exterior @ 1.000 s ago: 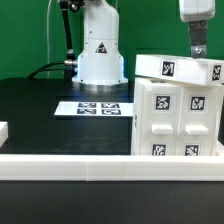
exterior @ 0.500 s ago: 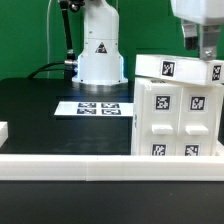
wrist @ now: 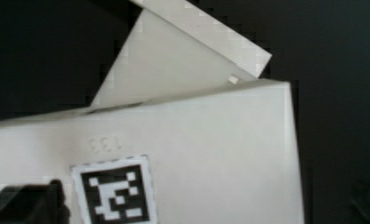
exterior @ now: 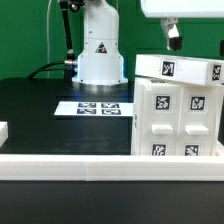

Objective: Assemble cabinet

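Your tool (exterior: 173, 36) hangs just above the cabinet (exterior: 178, 110); it is spread.

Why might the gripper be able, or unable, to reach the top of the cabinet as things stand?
Probably able: the gripper hangs just above the cabinet, and nothing shows between its fingertips and the top panel.

One cabinet (exterior: 177, 110), one marker board (exterior: 97, 108) beside it, one robot base (exterior: 100, 45) behind the board.
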